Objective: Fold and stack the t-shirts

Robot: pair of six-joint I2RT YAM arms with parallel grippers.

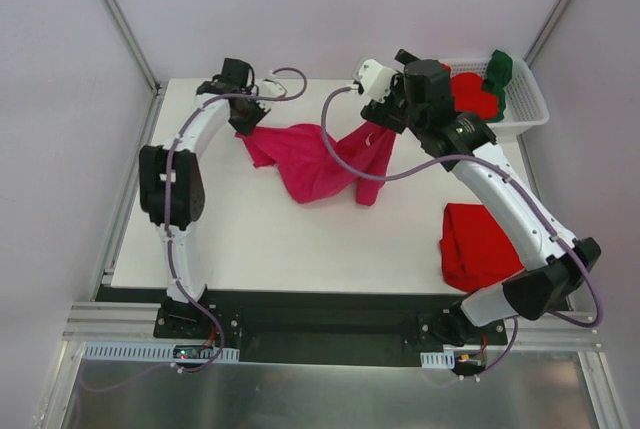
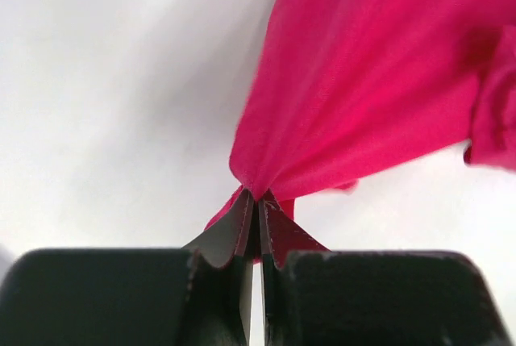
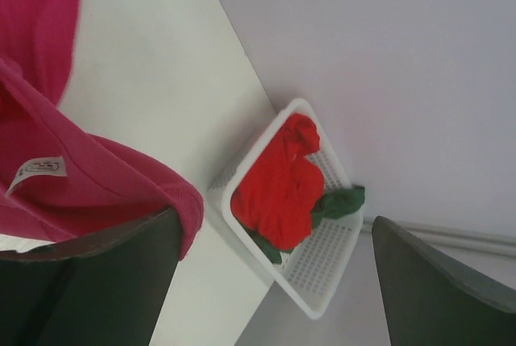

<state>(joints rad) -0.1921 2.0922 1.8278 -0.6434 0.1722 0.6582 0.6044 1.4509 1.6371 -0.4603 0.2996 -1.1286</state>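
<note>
A magenta-pink t-shirt [image 1: 310, 164] hangs stretched above the back of the table between my two grippers. My left gripper [image 1: 245, 121] is shut on one bunched corner of it, the cloth pinched between the fingertips [image 2: 260, 201]. My right gripper [image 1: 382, 117] holds its jaws wide apart [image 3: 274, 221]. The pink shirt [image 3: 48, 120], label showing, drapes over its left finger [image 3: 121, 273]; nothing lies between the fingers. A folded red t-shirt [image 1: 480, 244] lies on the table at the right, under the right arm.
A white slotted basket [image 1: 532, 109] stands at the back right corner, holding a crumpled red t-shirt [image 3: 278, 193] and a dark green one [image 3: 340, 201]. Grey walls enclose the table on three sides.
</note>
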